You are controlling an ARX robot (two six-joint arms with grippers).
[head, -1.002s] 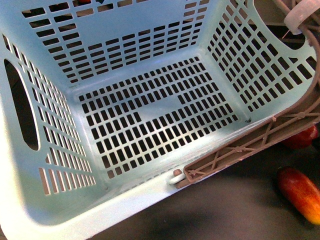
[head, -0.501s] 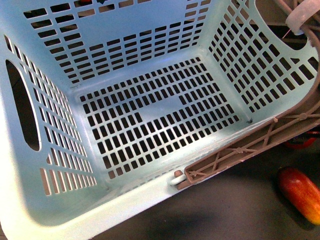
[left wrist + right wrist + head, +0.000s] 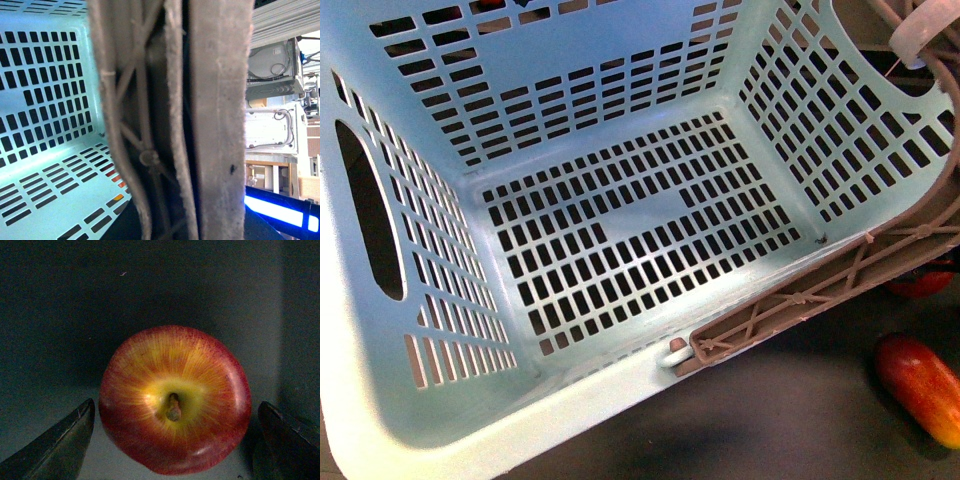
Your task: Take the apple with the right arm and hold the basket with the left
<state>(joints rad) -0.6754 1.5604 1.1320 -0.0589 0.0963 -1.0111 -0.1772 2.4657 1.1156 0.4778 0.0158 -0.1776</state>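
Front view, clock positions taken from the basket centre: the basket point(image 3: 620, 50) fills most of the field. Its swing handle point(image 3: 800, 300) lies along the rim at 4 o'clock. Outside that rim, the apple point(image 3: 920, 284) sits at 3 o'clock, partly behind the handle. The oval fruit point(image 3: 922, 388) lies on the table point(image 3: 790, 420) at 4 o'clock, near the apple but apart from it. Right wrist view: the apple sits between the spread fingers of the right gripper point(image 3: 176, 405), one finger on each side.

No text, label, brand, number or sign is legible in any view. The white machines point(image 3: 272, 62) at the upper right of the left wrist view may carry small markings, but they are too blurred to read.
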